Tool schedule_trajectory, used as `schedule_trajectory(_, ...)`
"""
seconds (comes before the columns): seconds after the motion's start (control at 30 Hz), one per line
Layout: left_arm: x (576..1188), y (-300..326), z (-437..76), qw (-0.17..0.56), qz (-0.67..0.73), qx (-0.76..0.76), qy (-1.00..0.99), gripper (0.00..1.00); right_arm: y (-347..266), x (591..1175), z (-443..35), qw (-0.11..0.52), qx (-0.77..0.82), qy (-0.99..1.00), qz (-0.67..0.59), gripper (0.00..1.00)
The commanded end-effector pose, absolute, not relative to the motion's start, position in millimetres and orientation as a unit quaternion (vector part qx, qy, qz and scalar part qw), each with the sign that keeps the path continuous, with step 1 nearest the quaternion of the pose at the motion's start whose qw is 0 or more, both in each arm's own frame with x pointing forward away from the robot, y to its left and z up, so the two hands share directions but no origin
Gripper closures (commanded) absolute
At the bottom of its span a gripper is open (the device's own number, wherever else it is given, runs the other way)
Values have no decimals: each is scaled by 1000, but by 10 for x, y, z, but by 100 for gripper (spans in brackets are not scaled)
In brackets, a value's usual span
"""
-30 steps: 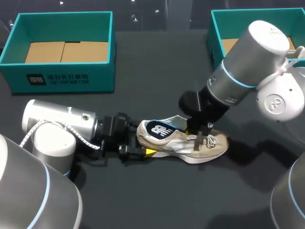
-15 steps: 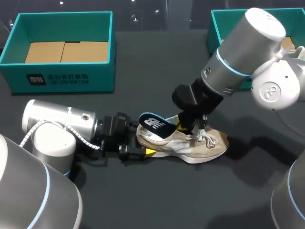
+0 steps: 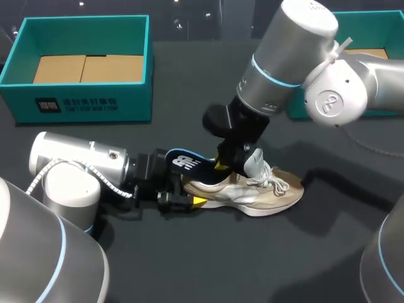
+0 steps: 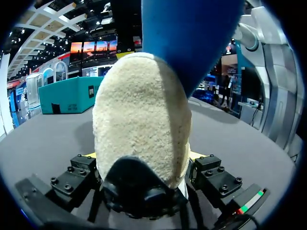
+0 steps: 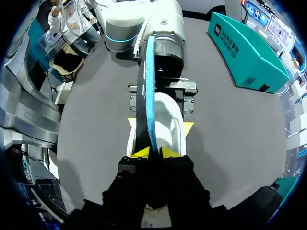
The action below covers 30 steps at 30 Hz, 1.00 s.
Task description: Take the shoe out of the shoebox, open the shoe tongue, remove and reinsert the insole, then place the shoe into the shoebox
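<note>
Dark grey table (image 3: 189, 265) under show-floor lights, and there's movement. The right arm has swung from the middle of the shoe (image 3: 252, 192) up and across toward 11 o'clock. The blue insole (image 3: 184, 163) has come with it. A second ago it lay flat in the shoe. Now its heel end rides above the collar and pokes out toward 9 o'clock, over the left arm's wrist.

In the right wrist view the right hand (image 5: 152, 152) is pinched tight on the insole, held edge-on between the yellow tips. The left hand (image 4: 144, 155) hasn't budged. Its fingers are clamped on either side of the fuzzy heel, pinning the shoe at mid-table.

The tongue (image 3: 252, 161) stands up, laces (image 3: 278, 184) spilling toward 3 o'clock. So I'd call the removal well underway. Whether the insole's front end is clear of the toe box, I can't tell: the right hand hides it.

Room to work? The insole's free end hangs just above the left hand, so more travel toward 9 o'clock looks tight. Straight up looks freer. One teal shoebox (image 3: 95, 95) sits at 10 o'clock, well apart. The other shoebox (image 3: 372, 14) is at 2 o'clock, partly behind the right arm. Toward 6 o'clock lies a broad stretch of table.
</note>
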<state>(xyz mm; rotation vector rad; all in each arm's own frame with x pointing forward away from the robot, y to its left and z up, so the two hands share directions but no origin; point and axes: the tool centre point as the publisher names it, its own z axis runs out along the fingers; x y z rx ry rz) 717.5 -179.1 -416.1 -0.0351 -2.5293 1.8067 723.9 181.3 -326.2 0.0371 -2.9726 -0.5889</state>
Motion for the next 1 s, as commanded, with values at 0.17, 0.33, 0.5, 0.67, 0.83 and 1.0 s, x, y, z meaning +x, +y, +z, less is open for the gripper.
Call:
schedule_trajectory(0.17, 7173, -1787, -4160, 16, 580, -11, -814, 100, 1731, 7285, -3239, 116, -39, -961, -246, 61)
schedule_trajectory(0.33, 7173, -1787, -4160, 16, 580, -11, -814, 100, 1738, 7307, -3223, 136, -48, -951, -272, 53)
schedule_trajectory(0.5, 7173, -1787, -4160, 16, 580, -11, -814, 100, 1779, 7302, -3199, 155, -65, -943, -288, 53)
schedule_trajectory(0.67, 7173, -1787, -4160, 16, 580, -11, -814, 100, 1828, 7273, -3166, 172, -73, -935, -301, 38)
schedule_trajectory(0.83, 7173, -1787, -4160, 16, 580, -11, -814, 100, 1893, 7234, -3131, 181, -77, -933, -302, 44)
schedule_trajectory(1.0, 7173, -1787, -4160, 16, 580, -11, -814, 100, 1944, 7213, -3129, 181, -74, -929, -314, 40)
